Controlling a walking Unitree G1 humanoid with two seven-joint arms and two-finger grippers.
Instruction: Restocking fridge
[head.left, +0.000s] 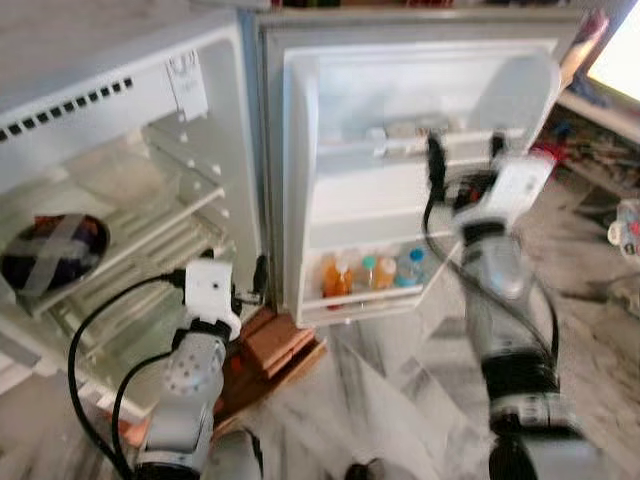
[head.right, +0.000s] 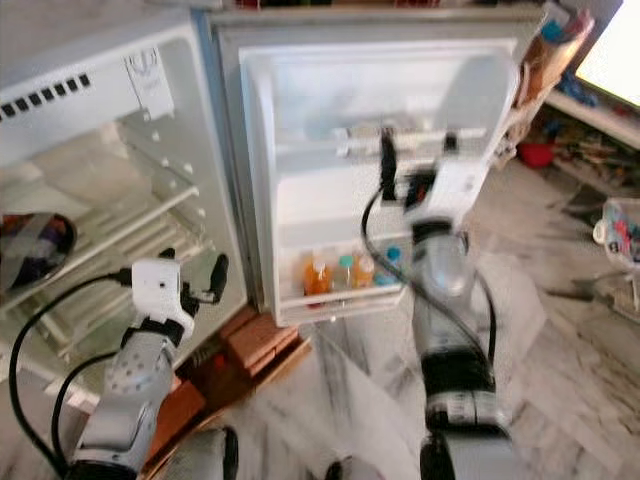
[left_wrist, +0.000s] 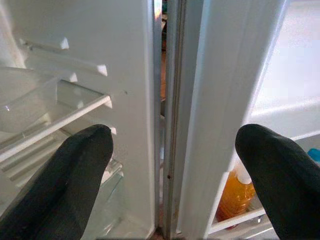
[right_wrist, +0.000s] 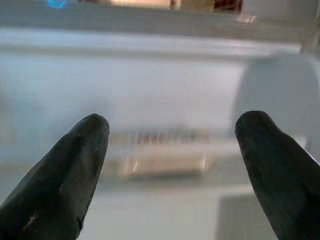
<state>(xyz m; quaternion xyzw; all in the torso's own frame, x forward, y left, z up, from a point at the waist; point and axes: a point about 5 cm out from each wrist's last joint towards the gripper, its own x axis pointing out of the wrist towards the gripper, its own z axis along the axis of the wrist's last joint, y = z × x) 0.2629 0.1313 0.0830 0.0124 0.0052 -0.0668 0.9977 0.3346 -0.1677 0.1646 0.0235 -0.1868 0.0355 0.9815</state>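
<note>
Nearest, low on the left: left gripper (head.left: 248, 283) held out on its silver arm, fingers spread wide and holding nothing, aimed at the hinge seam between fridge body (head.left: 120, 120) and open fridge door (head.left: 330, 200). Higher and further out: right gripper (head.left: 466, 150) lifted to the upper door shelf (head.left: 420, 135), fingers likewise well apart and empty, framing a small pale item lying on that shelf, too blurred to name. Down in the bottom door bin (head.left: 375, 295): a row of bottles, orange juice bottle (head.left: 335, 275) at the hinge end, blue-capped ones beside it. Inside the cabinet: glass shelves mostly bare, a dark wrapped bowl (head.left: 52, 250) on the middle one. On the marble floor by the fridge foot: reddish bricks (head.left: 282, 342). Judged as a reach-and-check step at the door shelf, nothing yet in hand for restocking. Best done slowly: right wrist kept level, fingers kept off the shelf rail, door left fully swung so it does not drift shut. Left arm best held back from the hinge gap to avoid a pinch. Steady stance advisable, given the motion blur.
</note>
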